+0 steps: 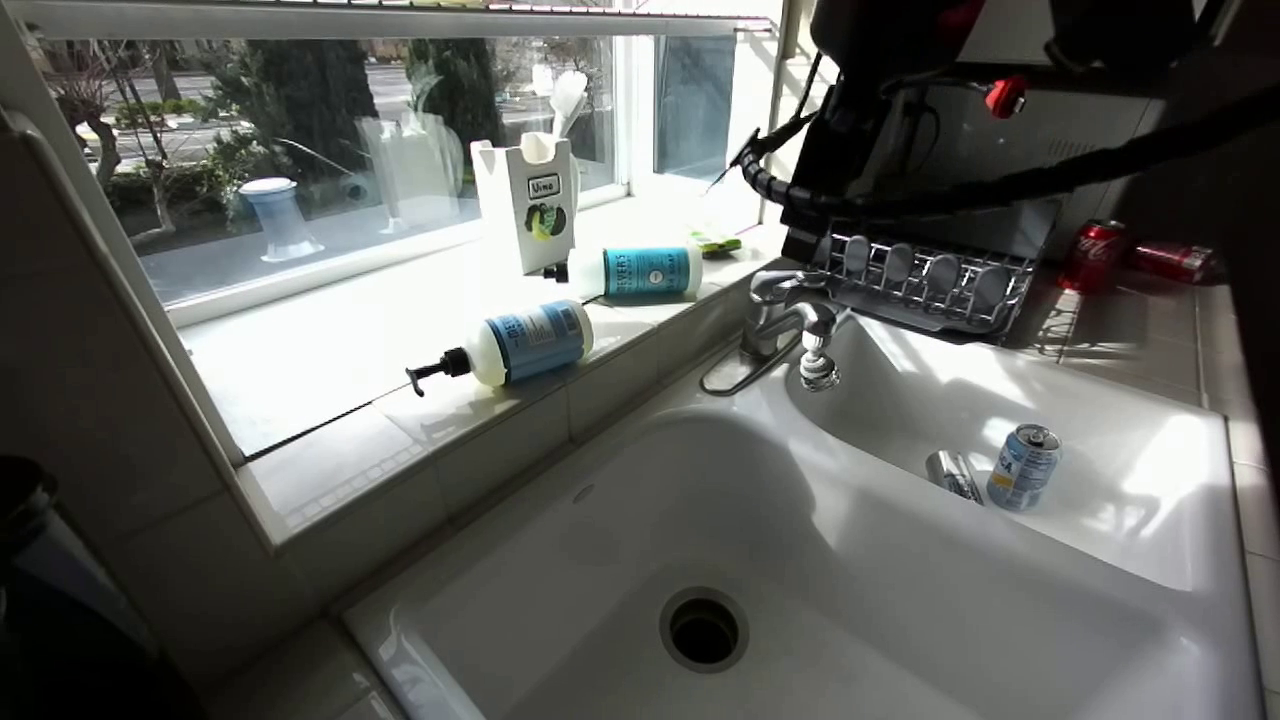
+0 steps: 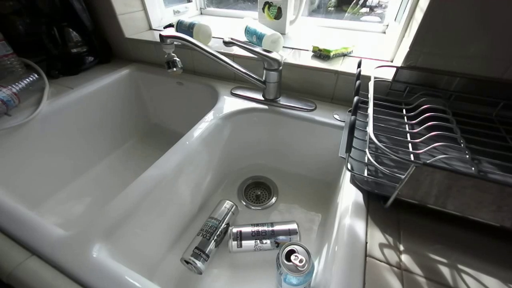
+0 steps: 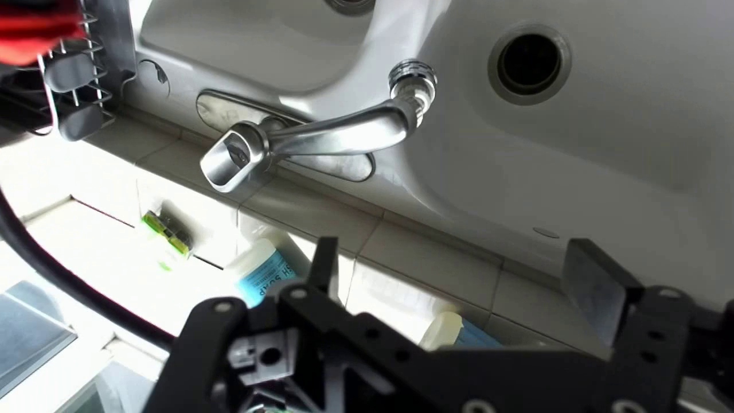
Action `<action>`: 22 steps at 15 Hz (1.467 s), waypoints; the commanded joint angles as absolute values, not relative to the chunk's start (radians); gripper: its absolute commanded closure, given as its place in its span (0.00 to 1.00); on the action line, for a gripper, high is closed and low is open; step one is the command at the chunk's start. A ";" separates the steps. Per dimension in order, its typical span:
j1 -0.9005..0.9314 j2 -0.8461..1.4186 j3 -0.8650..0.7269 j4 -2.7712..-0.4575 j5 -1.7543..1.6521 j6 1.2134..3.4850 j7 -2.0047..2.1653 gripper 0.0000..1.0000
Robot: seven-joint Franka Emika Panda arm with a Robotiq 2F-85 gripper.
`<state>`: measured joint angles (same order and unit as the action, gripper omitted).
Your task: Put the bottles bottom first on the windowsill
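Two bottles lie on their sides on the windowsill (image 1: 300, 365). The pale-blue-labelled bottle (image 1: 537, 342) has a black pump head pointing away from the faucet; it also shows in an exterior view (image 2: 194, 31). The brighter blue bottle (image 1: 652, 271), with a dark cap, lies beside the white jug; it also shows in an exterior view (image 2: 262, 37). In the wrist view my gripper (image 3: 456, 252) is open and empty, high above the sill. The pump bottle's base (image 3: 444, 330) shows below the fingers, the rest hidden by the gripper. The brighter bottle (image 3: 265, 275) is partly hidden by the left finger.
A white jug (image 1: 535, 205) and a green sponge packet (image 1: 715, 243) are on the sill. The faucet (image 1: 790, 320) rises between sill and double sink (image 1: 620, 480). A dish rack (image 2: 408, 120) stands beside the sink. Several cans (image 2: 264, 236) are in one basin. A cable (image 3: 74, 272) hangs near the gripper.
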<state>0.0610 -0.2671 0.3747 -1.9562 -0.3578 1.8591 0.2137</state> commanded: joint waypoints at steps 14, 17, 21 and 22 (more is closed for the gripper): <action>0.145 -0.098 0.239 -1.963 -0.317 2.450 -0.073 0.00; 0.160 -0.002 0.207 -1.940 -0.189 2.589 -0.292 0.00; 0.165 0.104 0.232 -1.892 0.079 2.593 -0.599 0.00; 0.161 0.056 0.217 -1.936 -0.030 2.606 -0.475 0.00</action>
<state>0.1518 0.0566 0.2259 -1.9366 -0.0235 2.6068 -0.4833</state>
